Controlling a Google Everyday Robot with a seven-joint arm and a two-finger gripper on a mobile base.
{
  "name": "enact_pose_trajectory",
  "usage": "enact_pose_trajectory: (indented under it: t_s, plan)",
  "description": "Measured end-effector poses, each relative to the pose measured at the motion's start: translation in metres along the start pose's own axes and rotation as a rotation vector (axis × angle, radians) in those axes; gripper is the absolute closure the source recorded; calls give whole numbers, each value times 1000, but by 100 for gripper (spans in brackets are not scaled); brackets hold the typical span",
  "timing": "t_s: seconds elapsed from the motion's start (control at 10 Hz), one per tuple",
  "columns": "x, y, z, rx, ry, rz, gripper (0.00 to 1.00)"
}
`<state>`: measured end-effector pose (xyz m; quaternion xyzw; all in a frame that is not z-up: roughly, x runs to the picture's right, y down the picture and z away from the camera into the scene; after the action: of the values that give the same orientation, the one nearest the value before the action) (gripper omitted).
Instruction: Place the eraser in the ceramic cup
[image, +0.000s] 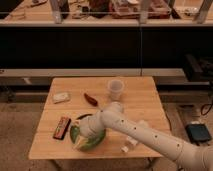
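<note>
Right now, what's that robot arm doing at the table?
The robot's arm stretches across the wooden table, and its gripper hangs over the green bowl, right beside the dark eraser. The eraser lies flat on the table, not picked up yet. The white cup it should go in stands farther back.

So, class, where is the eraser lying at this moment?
In the camera view the eraser lies near the table's front left edge, just left of the green bowl, over which the claw hovers.
</note>
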<state>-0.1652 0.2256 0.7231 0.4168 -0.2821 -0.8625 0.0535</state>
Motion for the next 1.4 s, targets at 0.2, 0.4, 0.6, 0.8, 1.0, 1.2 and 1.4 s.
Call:
enact_pose_trajectory:
  t_s: [0.2,0.4,0.6,0.8,1.0,1.2,1.4]
  plan:
    - [5,-9,20,-3,-12,-6,38]
    - [12,-14,35,0,-28,-21,23]
    - [22,-12,45,-17,-34,-43,20]
    - [27,-1,50,-53,-41,-40,20]
    - [24,14,54,-104,-61,-18,20]
    - [18,27,58,-148,-81,12,20]
    - [8,36,61,-172,-101,49,20]
